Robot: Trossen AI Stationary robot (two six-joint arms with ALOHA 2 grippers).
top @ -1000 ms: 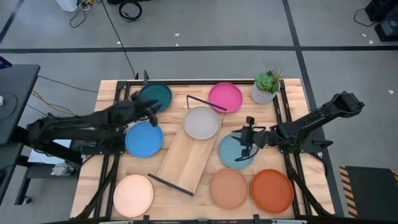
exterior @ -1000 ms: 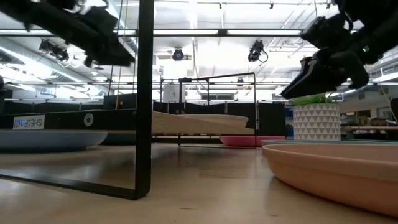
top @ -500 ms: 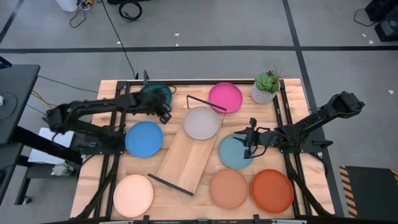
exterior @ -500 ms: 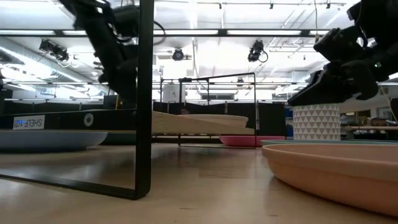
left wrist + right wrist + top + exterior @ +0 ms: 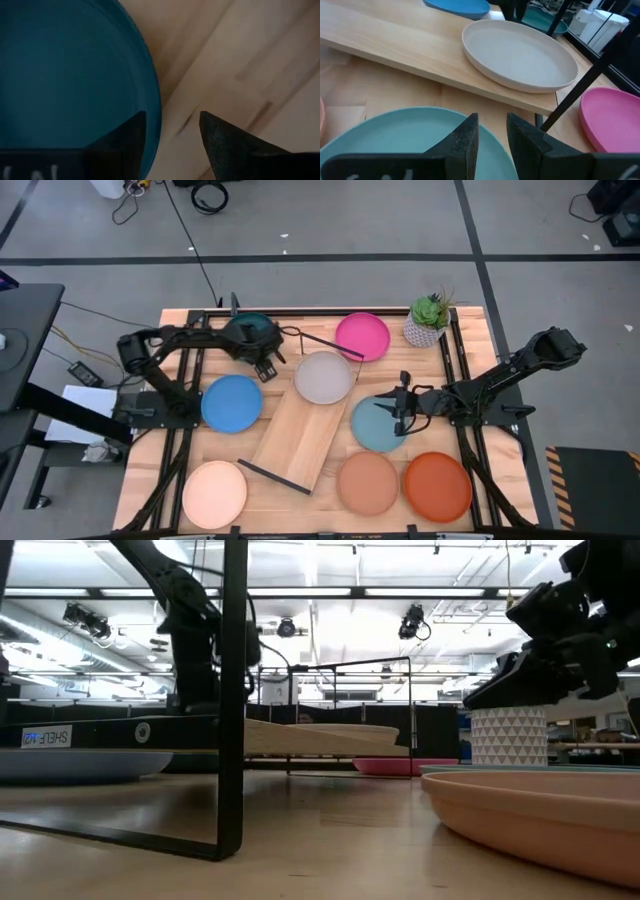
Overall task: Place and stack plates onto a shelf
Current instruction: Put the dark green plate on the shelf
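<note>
The dark teal plate [image 5: 248,332] lies flat at the table's far left. My left gripper [image 5: 264,364] points down at its near right rim [image 5: 152,95], open, with one finger over the plate and one over the bare wood. My right gripper [image 5: 400,410] hovers, open by a narrow gap, above the far edge of the light blue plate [image 5: 410,135], which lies on the table. The shelf [image 5: 300,430] lies slantwise mid-table, with the grey-beige plate [image 5: 323,377] on its far end.
On the table lie the bright blue plate [image 5: 232,402], the magenta plate [image 5: 362,336], the tan plate [image 5: 367,482], the orange-red plate [image 5: 437,485] and the pale cream plate [image 5: 214,493]. A potted plant [image 5: 428,320] stands far right. Black wire frames [image 5: 330,346] rise at the shelf's ends.
My left gripper has swung toward the dark teal plate, tipped from nearly level to pointing steeply down, and sunk to its near right rim. My right gripper has dropped a little toward the light blue plate, then kept still. No plate has moved.
</note>
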